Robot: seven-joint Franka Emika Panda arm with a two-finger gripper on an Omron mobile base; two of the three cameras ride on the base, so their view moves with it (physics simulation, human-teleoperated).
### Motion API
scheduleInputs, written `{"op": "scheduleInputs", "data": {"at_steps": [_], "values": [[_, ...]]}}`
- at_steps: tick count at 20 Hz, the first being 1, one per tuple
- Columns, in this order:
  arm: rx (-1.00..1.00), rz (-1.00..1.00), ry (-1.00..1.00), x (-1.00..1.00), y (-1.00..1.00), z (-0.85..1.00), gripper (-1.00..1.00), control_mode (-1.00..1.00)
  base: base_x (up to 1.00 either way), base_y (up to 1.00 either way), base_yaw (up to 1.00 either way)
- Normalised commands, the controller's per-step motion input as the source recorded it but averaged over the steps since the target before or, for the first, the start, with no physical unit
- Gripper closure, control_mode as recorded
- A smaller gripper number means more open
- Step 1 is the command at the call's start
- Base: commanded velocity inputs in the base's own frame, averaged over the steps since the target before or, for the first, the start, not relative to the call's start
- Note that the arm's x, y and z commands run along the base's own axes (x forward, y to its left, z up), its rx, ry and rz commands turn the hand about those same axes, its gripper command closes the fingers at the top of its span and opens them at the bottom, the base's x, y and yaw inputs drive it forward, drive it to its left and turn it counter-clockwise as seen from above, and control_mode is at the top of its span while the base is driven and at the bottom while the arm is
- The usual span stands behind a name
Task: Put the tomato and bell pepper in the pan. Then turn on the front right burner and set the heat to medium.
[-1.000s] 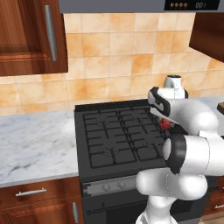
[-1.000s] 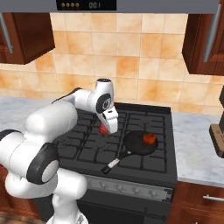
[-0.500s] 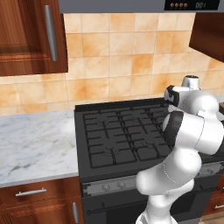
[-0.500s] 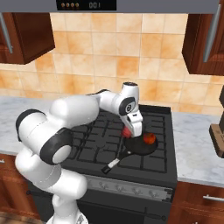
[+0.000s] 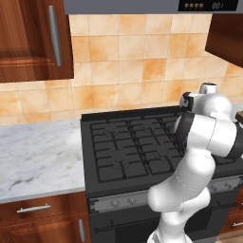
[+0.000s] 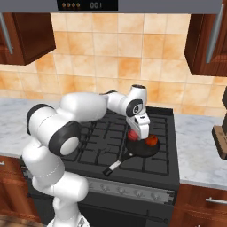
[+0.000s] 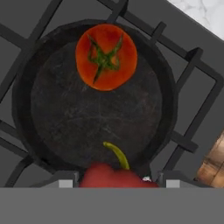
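Claw (image 6: 134, 135) clamped partway on the bell pepper (image 7: 114, 174), now held over the near rim of the pan (image 7: 27, 109); a second ago it was left of the pan, over the cooktop's middle. Tomato (image 7: 106, 57) lies in the pan's far half, unchanged. Pan sits on the front right burner (image 6: 158, 163), handle toward the front edge. Beyond, marble tabletop (image 6: 195, 133) and tiled wall (image 6: 119, 48).
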Motion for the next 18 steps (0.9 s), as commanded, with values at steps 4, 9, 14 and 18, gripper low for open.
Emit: {"op": "scheduleInputs", "data": {"at_steps": [4, 9, 14, 18], "values": [[0.00, 0.00, 0.00, 0.00, -0.12, -0.46, 1.00, -1.00, 0.00, 0.00, 0.00], [0.00, 0.00, 0.00, 0.00, 0.00, -0.29, 1.00, -1.00, 0.00, 0.00, 0.00], [0.00, 0.00, 0.00, 0.00, 0.00, -0.02, -1.00, -1.00, 0.00, 0.00, 0.00], [0.00, 0.00, 0.00, 0.00, 0.00, 0.00, -1.00, -1.00, 0.00, 0.00, 0.00]]}}
